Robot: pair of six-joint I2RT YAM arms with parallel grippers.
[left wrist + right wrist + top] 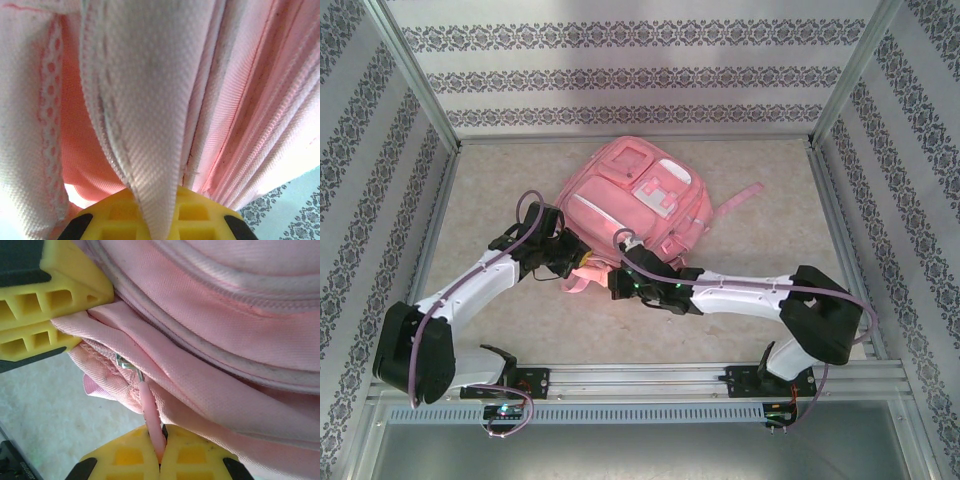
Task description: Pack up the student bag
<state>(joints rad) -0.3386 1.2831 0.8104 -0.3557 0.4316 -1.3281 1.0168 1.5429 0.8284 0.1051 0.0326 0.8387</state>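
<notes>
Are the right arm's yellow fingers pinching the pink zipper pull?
Yes, the yellow fingers are shut on the pink zipper pull of the big pink fabric backpack.

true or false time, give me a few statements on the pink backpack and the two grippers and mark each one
1. The large pink fabric backpack lies on the beige table. True.
2. The right gripper is shut on a thin pink zipper pull. True.
3. The left gripper hangs open, clear of the backpack. False: it is shut on a fold of the backpack's fabric.
4. The backpack's loose pink strap trails toward the left wall. False: it trails off to the right.
</notes>
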